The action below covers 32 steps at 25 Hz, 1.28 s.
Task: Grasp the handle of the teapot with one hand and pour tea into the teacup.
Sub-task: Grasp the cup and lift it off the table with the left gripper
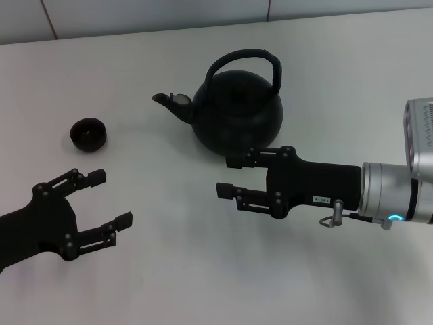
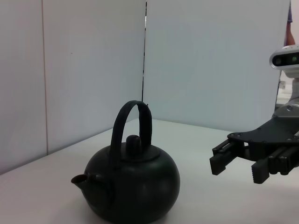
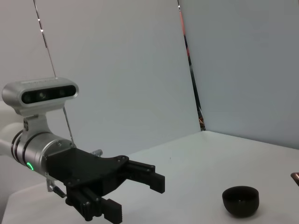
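I have the right gripper [image 1: 229, 177] just beside the teapot [image 1: 237, 108], jaws spread (below its handle [image 1: 245, 59]); left gripper [image 1: 108, 198] idles apart, jaws spread.

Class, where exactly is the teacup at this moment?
In the head view the teacup stands on the white table on the robot's left, apart from the teapot, whose spout points toward it, and just beyond the open left gripper.

Black teapot [image 1: 237, 112] upright (handle [image 1: 247, 59] arched); teacup [image 1: 88, 134] well apart
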{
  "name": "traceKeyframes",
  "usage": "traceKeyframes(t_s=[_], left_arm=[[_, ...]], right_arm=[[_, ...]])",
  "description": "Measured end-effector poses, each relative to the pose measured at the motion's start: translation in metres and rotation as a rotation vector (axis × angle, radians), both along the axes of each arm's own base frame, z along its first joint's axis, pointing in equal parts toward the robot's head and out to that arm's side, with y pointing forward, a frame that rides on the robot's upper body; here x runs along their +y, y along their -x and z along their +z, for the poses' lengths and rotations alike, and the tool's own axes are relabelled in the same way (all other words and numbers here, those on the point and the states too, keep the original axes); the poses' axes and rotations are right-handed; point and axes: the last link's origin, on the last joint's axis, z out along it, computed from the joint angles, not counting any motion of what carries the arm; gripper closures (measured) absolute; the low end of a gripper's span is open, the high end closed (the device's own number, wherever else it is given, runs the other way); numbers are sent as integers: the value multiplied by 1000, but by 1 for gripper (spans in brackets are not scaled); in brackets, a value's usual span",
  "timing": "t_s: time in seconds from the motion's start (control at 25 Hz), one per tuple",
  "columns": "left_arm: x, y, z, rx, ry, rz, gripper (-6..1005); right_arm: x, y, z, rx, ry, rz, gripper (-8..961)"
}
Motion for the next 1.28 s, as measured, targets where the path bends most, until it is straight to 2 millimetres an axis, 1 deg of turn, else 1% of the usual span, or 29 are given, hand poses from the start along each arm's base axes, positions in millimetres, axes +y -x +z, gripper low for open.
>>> traceKeyframes(t_s=[0.92, 1.08, 1.2, 1.24, 1.28], left_arm=[[5, -3, 2, 8, -10, -15, 139], [9, 1, 4, 20, -48, 13, 140], [9, 1, 4, 20, -48, 13, 140], [14, 5, 4, 34, -89, 35, 140], [14, 5, 4, 34, -89, 35, 140]], right_arm=[[2, 2, 0, 1, 0, 5, 376], [3, 3, 0, 0, -5, 10, 376], [4, 5, 1, 0, -6, 17, 376], [5, 5, 1, 0, -6, 19, 376], [5, 6, 1, 0, -6, 20, 376]])
